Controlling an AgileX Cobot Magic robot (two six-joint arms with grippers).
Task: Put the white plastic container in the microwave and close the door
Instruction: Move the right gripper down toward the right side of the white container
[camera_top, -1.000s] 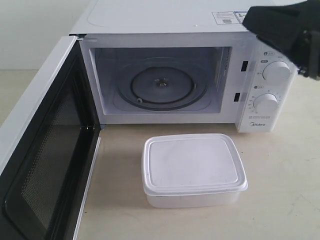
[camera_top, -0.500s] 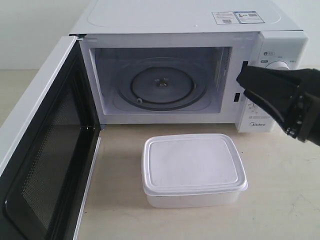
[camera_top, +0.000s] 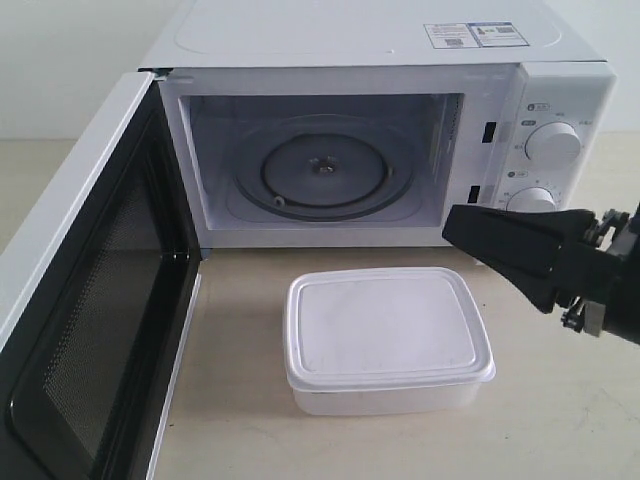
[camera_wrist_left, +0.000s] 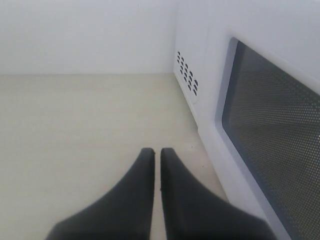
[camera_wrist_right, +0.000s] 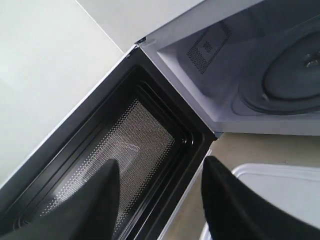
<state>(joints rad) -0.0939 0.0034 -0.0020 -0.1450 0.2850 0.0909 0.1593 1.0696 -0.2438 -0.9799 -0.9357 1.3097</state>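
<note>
The white plastic container (camera_top: 386, 338) rests lidded on the table in front of the microwave (camera_top: 360, 50), whose cavity shows the glass turntable (camera_top: 322, 165). The door (camera_top: 90, 300) stands swung wide open at the left. My right gripper (camera_top: 455, 228) hovers open just right of and above the container's far right corner, in front of the lower dial. In the right wrist view its fingers frame the door's mesh (camera_wrist_right: 125, 145), and the container's corner (camera_wrist_right: 280, 187) shows beside one finger. My left gripper (camera_wrist_left: 157, 152) is shut, empty, beside the door's outer window (camera_wrist_left: 275, 165).
Two round dials (camera_top: 552, 143) sit on the microwave's right panel, with stickers (camera_top: 475, 35) on its top. The beige tabletop (camera_top: 570, 420) surrounds the container. In the left wrist view, vent holes (camera_wrist_left: 187, 77) mark the microwave's side near a white wall.
My right gripper has come down from the microwave's top right corner, past the dials, to just beside the container's far right corner. The container, door and left gripper have not moved.
</note>
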